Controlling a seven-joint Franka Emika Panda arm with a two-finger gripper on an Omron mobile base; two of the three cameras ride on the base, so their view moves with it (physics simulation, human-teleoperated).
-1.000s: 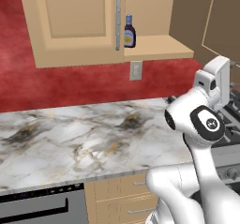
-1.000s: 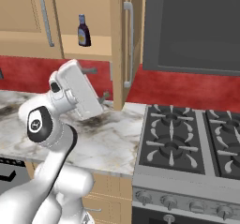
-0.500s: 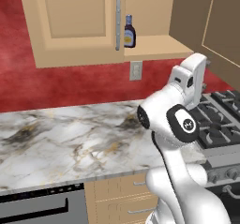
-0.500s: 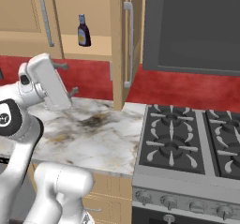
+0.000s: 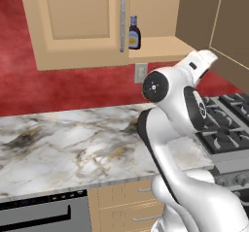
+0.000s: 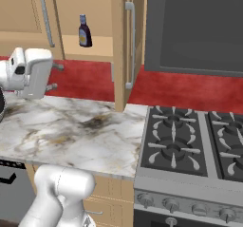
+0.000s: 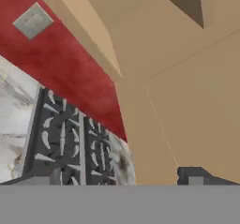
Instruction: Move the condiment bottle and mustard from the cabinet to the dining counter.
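target: small dark purple-brown condiment bottle (image 6: 85, 31) with pale cap, standing upright on the tan wooden cabinet (image 6: 90, 54) shelf
direction: lying at about 1 o'clock from the fingers (image 6: 52, 76)
fingers: spread wide, gripping nothing

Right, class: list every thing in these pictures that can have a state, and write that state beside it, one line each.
cabinet: right door swung open, left door shut.
condiment bottle: upright on the cabinet's bottom shelf, cap on.
gripper: open, holding nothing, above the marble counter.
stove: burners unlit, nothing on the grates.
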